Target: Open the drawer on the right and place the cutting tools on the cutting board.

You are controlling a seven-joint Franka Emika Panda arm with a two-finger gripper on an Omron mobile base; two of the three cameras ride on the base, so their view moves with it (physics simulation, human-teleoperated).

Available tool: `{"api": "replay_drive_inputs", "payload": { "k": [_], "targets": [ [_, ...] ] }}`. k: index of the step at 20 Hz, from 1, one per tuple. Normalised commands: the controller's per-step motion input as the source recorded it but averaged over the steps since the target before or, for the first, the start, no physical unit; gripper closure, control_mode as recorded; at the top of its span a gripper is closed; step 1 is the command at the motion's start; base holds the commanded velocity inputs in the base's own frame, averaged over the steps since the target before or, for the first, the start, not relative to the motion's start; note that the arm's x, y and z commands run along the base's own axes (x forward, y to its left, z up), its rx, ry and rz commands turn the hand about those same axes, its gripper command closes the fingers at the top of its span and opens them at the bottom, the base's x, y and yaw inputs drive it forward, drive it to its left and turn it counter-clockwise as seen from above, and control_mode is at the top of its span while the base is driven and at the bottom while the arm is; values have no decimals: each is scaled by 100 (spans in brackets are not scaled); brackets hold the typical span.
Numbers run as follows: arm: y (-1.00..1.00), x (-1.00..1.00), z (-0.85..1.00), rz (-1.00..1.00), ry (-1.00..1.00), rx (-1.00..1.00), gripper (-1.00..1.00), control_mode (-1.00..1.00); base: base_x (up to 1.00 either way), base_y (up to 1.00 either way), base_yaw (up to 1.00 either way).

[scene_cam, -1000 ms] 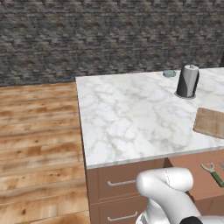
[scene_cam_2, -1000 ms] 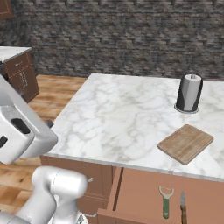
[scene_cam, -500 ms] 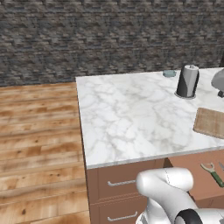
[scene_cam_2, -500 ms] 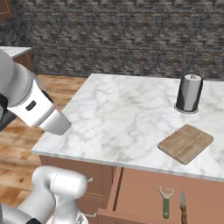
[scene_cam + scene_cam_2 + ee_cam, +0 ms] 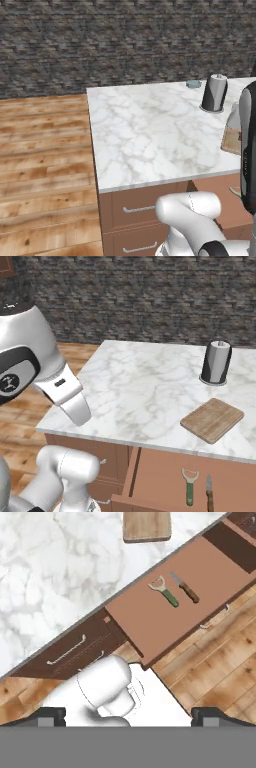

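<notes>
Lying parallel in drawer, peeler, knife

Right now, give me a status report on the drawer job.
Gripper high above the floor, carrying nothing. Drawer open; peeler and knife lie inside. Cutting board bare. Nothing blocking.

We see the cutting board cut off at the left base view's right edge, half behind the arm. Beside it, the open drawer runs off the right base view's bottom edge (knife handle clipped too).
</notes>
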Motion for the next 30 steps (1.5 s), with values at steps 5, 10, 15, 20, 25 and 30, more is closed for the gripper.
{"api": "replay_drive_inputs", "payload": {
  "k": [5,10,15,20,25,30],
  "targets": [
    [0,0,-80,0,23,0,-100,-100,0,0,0],
    [-13,0,-55,0,16,0,-100,-100,0,0,0],
    [-47,6,-61,6,15,1,-100,-100,0,0,0],
    [-59,6,-38,12,5,1,-100,-100,0,0,0],
    [-58,1,-15,11,0,0,-100,-100,0,0,0],
    [-53,6,-22,13,-4,3,-100,-100,0,0,0]
  ]
}}
